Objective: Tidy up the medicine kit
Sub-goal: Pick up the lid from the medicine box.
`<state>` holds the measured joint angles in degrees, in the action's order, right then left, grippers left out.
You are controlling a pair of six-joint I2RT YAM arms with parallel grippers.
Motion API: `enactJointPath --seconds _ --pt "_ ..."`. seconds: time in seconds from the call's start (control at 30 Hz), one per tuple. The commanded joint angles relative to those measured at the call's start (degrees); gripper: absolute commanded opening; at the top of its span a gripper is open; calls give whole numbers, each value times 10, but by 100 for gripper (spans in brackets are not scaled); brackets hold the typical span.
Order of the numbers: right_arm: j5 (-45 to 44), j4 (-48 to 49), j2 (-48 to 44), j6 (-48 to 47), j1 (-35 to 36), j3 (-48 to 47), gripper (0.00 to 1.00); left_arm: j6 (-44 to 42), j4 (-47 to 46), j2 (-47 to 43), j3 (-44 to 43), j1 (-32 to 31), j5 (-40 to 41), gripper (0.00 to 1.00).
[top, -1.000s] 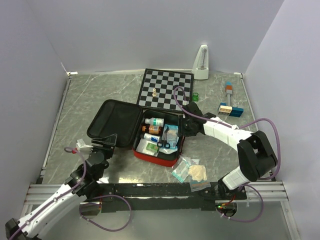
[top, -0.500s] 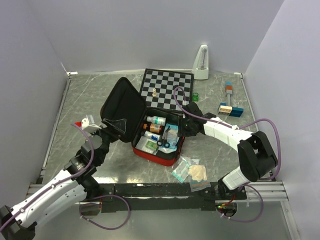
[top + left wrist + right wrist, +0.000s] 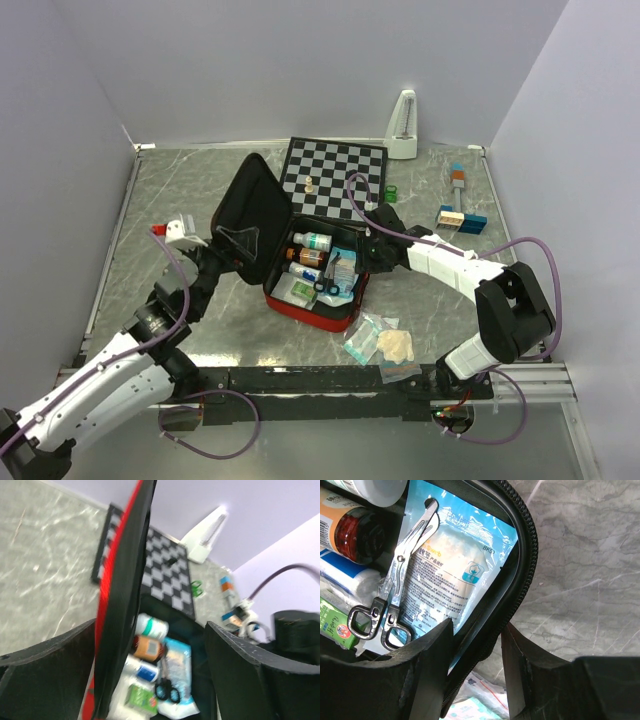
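1. Nearest the bases, loose packets (image 3: 385, 342) lie on the table (image 3: 160, 200) just in front of the kit (image 3: 310, 312), outside it. They probably belong inside, so dropping the cover now looks premature.
2. The kit sits mid-table, its red base packed with bottles, a pouch and scissors (image 3: 395, 580). Nothing pokes above the rim, which is good for a clean close.
3. The right gripper (image 3: 477, 625) pinches the base's right zip rim between its fingers. That is the anchor, and it should hold low and firm so the base cannot skid.
4. The left gripper (image 3: 240, 245) has its jaws spread wide, with the lid (image 3: 255, 215) standing roughly upright between them, ungripped. The lid could flop either way, so the outer finger is best placed to steer it.
5. Beyond, the chessboard (image 3: 335, 178) lies just behind the kit. Any lid swing should stay clear of it.
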<state>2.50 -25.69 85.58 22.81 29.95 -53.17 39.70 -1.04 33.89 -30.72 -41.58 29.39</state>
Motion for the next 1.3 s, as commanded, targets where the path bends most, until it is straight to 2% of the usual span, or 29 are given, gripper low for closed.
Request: enactJointPath --seconds 0.0,0.1,0.33,0.47,0.73,0.9,1.13,1.2,1.27 --pt "13 13 -25 -10 -2 2 49 -44 -12 15 -54 17 -47 92" --pt "15 13 -28 -9 -2 3 50 -48 -3 44 -83 51 -127 93" --pt "24 12 -32 -12 -2 3 50 -59 52 129 -141 143 -283 85" --pt "29 11 -34 -13 -2 3 50 -89 99 194 -205 197 -389 81" --pt "34 8 -38 -17 1 3 49 -118 133 252 -280 256 -493 77" --pt "22 6 -38 -23 4 1 47 -129 149 268 -309 267 -532 50" --pt "12 0 -31 -31 6 -10 47 -149 179 251 -303 268 -536 29" --pt "12 0 -32 -36 6 -12 47 -149 184 243 -299 268 -542 19" --pt "10 -1 -30 -43 6 -18 48 -148 196 233 -296 268 -540 4"
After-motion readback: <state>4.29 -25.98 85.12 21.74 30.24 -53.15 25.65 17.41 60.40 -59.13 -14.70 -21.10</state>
